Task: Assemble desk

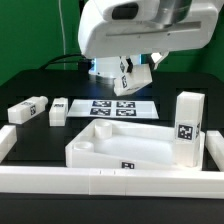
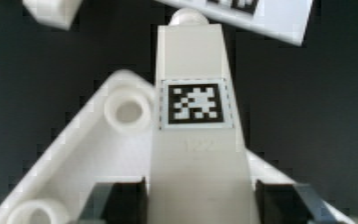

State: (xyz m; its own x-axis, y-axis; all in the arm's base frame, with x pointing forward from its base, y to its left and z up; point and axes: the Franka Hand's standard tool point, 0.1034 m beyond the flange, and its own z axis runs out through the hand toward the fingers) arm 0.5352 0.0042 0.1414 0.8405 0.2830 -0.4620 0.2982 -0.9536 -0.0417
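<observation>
My gripper (image 1: 131, 71) hangs above the table behind the tabletop, shut on a white square leg (image 1: 137, 76) that tilts in the air. In the wrist view the leg (image 2: 197, 100) runs out from between my dark fingers (image 2: 115, 204), its tag facing the camera. Under it lies a corner of the white tabletop (image 2: 78, 160). The tray-like tabletop (image 1: 90, 150) sits at the front middle. One leg (image 1: 187, 125) stands upright at its corner on the exterior view's right. Two more legs (image 1: 28, 110) (image 1: 60, 110) lie at that view's left.
The marker board (image 1: 113, 107) lies flat behind the tabletop, under my gripper, and shows in the wrist view as the marker board (image 2: 247, 15). Long white border rails run along the front (image 1: 100, 182), left (image 1: 5, 140) and right (image 1: 213, 150).
</observation>
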